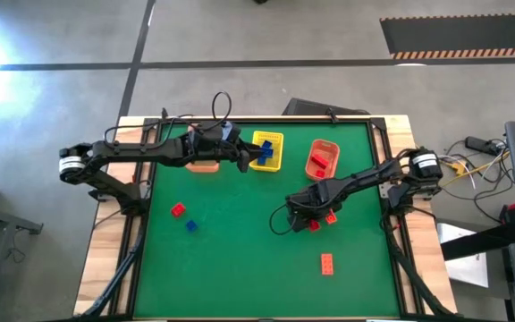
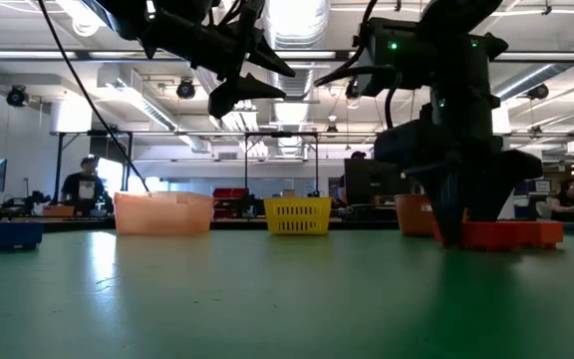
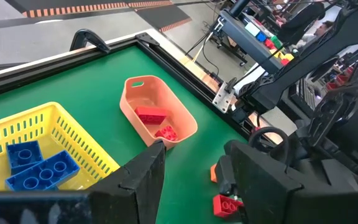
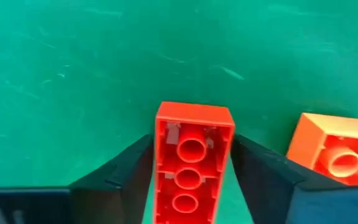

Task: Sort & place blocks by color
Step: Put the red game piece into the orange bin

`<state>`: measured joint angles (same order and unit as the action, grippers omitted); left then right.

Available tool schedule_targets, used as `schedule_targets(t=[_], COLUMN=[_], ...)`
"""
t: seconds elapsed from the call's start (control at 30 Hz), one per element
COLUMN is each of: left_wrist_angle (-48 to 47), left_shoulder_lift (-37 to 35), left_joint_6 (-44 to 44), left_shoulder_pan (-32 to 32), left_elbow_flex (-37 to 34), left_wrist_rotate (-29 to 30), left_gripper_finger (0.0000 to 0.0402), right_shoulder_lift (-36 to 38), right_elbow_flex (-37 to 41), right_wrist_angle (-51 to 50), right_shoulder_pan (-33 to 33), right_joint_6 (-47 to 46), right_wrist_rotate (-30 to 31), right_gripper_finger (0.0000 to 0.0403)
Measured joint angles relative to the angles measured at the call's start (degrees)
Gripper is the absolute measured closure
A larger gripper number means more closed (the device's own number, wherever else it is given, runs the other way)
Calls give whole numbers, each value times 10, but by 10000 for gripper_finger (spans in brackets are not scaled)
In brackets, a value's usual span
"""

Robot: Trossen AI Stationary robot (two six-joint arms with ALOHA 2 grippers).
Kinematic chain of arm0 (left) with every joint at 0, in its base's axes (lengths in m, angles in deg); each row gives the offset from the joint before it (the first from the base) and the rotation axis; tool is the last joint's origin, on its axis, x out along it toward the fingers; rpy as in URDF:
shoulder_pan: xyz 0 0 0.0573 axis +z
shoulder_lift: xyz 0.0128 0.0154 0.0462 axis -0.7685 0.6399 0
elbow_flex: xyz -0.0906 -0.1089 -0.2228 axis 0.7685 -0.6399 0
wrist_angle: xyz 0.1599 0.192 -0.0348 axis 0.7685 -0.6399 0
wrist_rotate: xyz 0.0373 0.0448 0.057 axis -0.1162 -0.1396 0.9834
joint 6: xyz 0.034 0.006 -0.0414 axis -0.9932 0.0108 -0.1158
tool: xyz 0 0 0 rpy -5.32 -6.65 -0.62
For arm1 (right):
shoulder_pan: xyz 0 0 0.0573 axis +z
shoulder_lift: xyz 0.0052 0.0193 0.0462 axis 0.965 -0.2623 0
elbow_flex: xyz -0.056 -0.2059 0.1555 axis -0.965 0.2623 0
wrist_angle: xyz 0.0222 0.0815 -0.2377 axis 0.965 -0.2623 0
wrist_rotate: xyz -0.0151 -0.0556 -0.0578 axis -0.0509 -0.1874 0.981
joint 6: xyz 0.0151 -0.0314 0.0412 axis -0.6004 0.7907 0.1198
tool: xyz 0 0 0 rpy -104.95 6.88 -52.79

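Note:
A red block (image 4: 190,168) lies on the green table with its hollow underside up. My right gripper (image 4: 192,146) points down over it, one finger along each long side, jaws open about the block's width. An orange block (image 4: 329,152) lies just beside it. My left gripper (image 3: 194,149) hangs open and holds nothing, above the table beside the yellow basket (image 1: 269,149), which holds blue blocks (image 3: 39,165). The red-orange basket (image 3: 157,115) holds two red blocks (image 3: 151,115). A red block (image 1: 178,209), a blue block (image 1: 190,225) and an orange-red block (image 1: 327,263) lie loose on the table. My right gripper comes from above with its fingers (image 4: 126,171) lying along the two long sides (image 4: 161,162) of the red block, which rests flat on the table. A thin strip of green shows beside one finger, and I cannot tell whether the fingers touch the block.
A pale orange basket (image 1: 204,164) stands under my left arm at the far left. The three baskets line the table's far side. A raised black frame (image 1: 378,143) borders the green mat. Open mat lies at the near middle. People stand in the room beyond the table.

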<state>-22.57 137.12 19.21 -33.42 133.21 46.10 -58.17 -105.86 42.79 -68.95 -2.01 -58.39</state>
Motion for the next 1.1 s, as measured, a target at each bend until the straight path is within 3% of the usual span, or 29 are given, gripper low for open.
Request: schedule_targets(t=[0.17,0.47,0.8,0.97,1.1], left_wrist_angle=[0,0,1,0,0], left_shoulder_lift=[0,0,0,0,0], left_joint_6=[0,0,0,0,0], left_shoulder_pan=[0,0,0,0,0], left_elbow_flex=[0,0,0,0,0], left_wrist_rotate=[0,0,0,4,8], left_gripper_finger=[234,234,234,234,234], right_shoulder_lift=[5,84,199,199,172], right_elbow_flex=[0,-7,-7,-2,0], right_wrist_angle=[7,8,2,-4,-3], right_shoulder_pan=[0,-42,-255,-363,-408], right_joint_6=[2,30,135,197,223], right_wrist_rotate=[0,-1,7,7,5], right_gripper_finger=[281,281,277,267,259])
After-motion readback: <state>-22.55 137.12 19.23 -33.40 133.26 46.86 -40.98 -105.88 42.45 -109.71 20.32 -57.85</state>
